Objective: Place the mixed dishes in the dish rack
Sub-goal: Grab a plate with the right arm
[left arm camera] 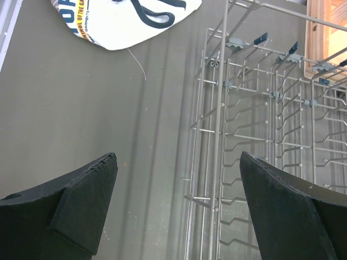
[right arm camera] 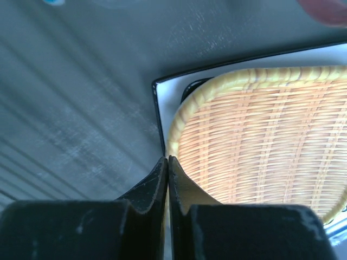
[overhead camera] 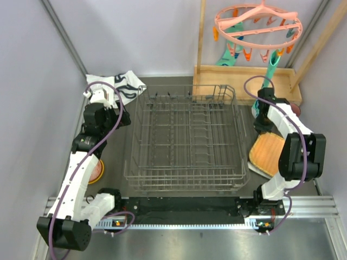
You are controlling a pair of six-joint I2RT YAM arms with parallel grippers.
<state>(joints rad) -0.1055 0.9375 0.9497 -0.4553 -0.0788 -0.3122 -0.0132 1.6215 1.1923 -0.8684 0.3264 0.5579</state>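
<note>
Fingers of the left gripper (overhead camera: 116,118) are hard to read from the top view. You see that gripper just beside the left wall of the dish rack (overhead camera: 184,141), near the white cloth (overhead camera: 116,84). The right gripper (overhead camera: 264,129) points down at the far edge of the yellow plate (overhead camera: 268,153). That plate lies on another plate, right of the rack and outside it. The orange bowl (overhead camera: 98,172) sits left of the rack, partly under the left arm.

Left wrist view: the 2 fingers (left arm camera: 81,206) stand wide apart above the table (left arm camera: 81,108), gripping nothing. The dish rack (left arm camera: 217,135) runs up the right half of the view, its wall passing between the 2 fingers. The white cloth (left arm camera: 124,21) lies at the top.

Right wrist view: the 2 fingers (right arm camera: 152,189) are pressed flat together. Their tips meet at the rim of the yellow plate (right arm camera: 260,162), which looks woven from here. It rests on a black-rimmed plate (right arm camera: 173,92) whose corner shows beyond it. No rim is pinched between the tips.
</note>
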